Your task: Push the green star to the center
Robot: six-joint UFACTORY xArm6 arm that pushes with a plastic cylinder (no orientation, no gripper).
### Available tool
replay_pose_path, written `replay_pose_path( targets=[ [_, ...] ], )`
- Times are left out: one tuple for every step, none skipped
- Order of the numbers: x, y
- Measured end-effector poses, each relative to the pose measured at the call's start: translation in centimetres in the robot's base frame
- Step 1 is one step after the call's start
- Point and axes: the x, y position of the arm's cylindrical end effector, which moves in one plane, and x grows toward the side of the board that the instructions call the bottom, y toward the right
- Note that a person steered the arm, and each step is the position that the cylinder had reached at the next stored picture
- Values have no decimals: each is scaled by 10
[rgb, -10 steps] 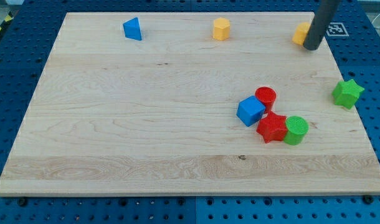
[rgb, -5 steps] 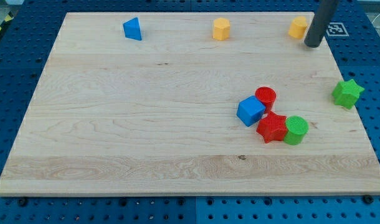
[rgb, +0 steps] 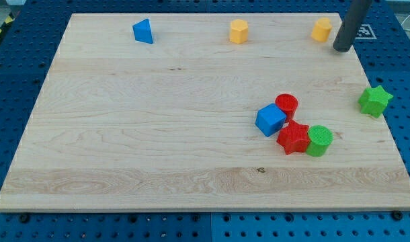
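Note:
The green star [rgb: 375, 101] lies at the board's right edge, about halfway down. My tip [rgb: 340, 48] touches the board near the top right corner, up and to the left of the star and well apart from it. It stands just right of a yellow block [rgb: 321, 30].
A cluster sits right of centre: blue cube [rgb: 270, 120], red cylinder [rgb: 286, 105], red star [rgb: 294, 138], green cylinder [rgb: 319, 140]. A blue triangular block [rgb: 143, 31] and a yellow hexagonal block [rgb: 238, 31] lie along the top edge. The wooden board [rgb: 158, 134] rests on blue pegboard.
My tip has slid slightly right, away from the yellow block at the top right, which now shows whole. That block has moved slightly up and left; no other block has moved.

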Motion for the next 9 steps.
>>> replay_pose_path(
  targets=[
    [6, 0],
    [11, 0],
    [16, 0],
    [20, 0],
    [25, 4],
    [28, 4],
    [41, -24],
    [65, -44],
    [90, -59]
  ],
)
